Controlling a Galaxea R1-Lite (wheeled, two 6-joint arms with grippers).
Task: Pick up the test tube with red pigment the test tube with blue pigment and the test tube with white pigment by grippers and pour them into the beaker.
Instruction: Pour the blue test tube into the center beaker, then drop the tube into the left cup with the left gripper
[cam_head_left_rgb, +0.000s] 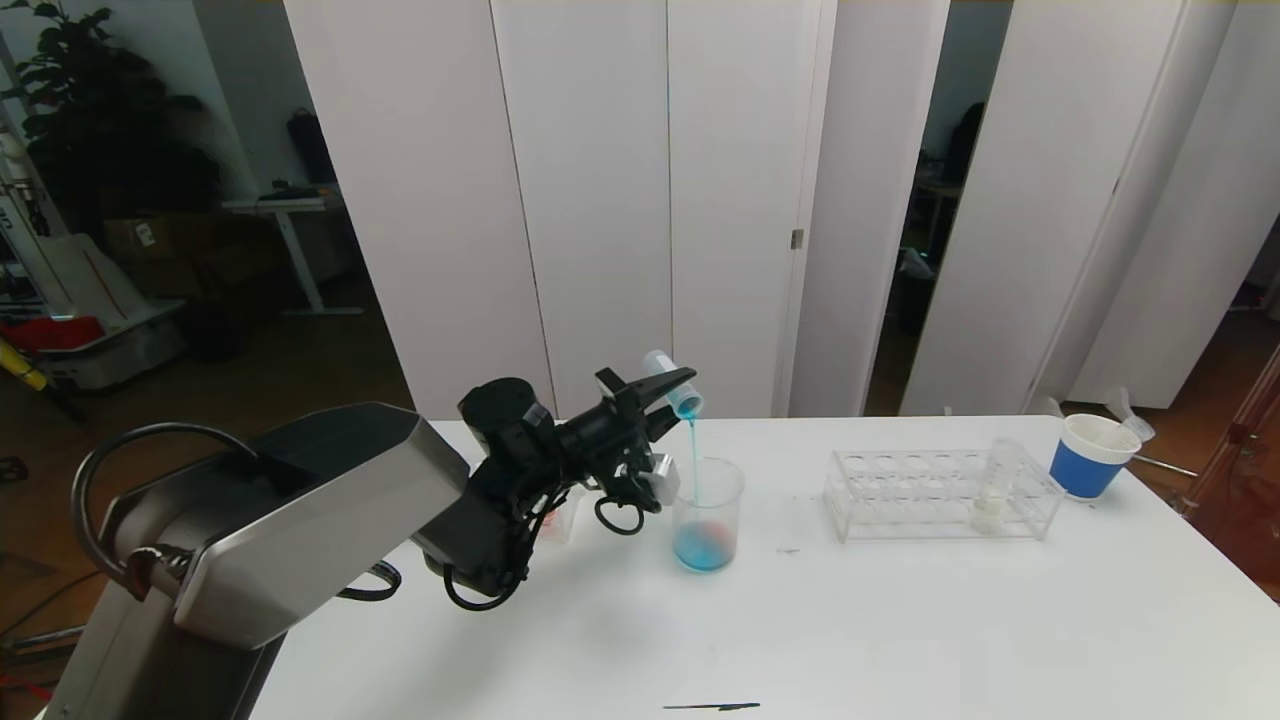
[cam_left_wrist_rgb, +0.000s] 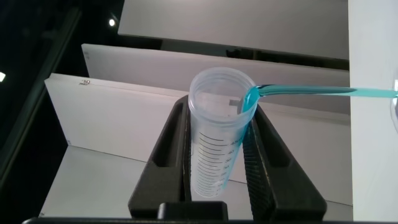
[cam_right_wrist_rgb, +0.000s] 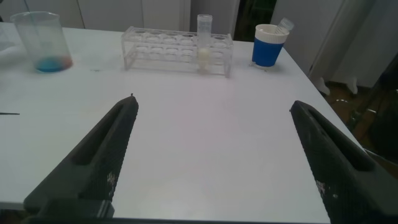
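We are mid-pour: our left gripper (cam_head_left_rgb: 668, 385), jaws clamped on the blue tube (cam_head_left_rgb: 672, 384), tips it over the beaker (cam_head_left_rgb: 708, 514); next comes the white tube (cam_head_left_rgb: 993, 490) in the rack (cam_head_left_rgb: 900, 492), right jaws apart

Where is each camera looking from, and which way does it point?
Head view: from the robot's head, looking down at the table; left arm and left gripper tipping the blue test tube over the beaker.
Left wrist view: on the left arm, looking along the gripper fingers clamping the tube.
Right wrist view: on the right arm, low over the table; open right gripper.
Shared: beaker and rack appear in head and right wrist views.
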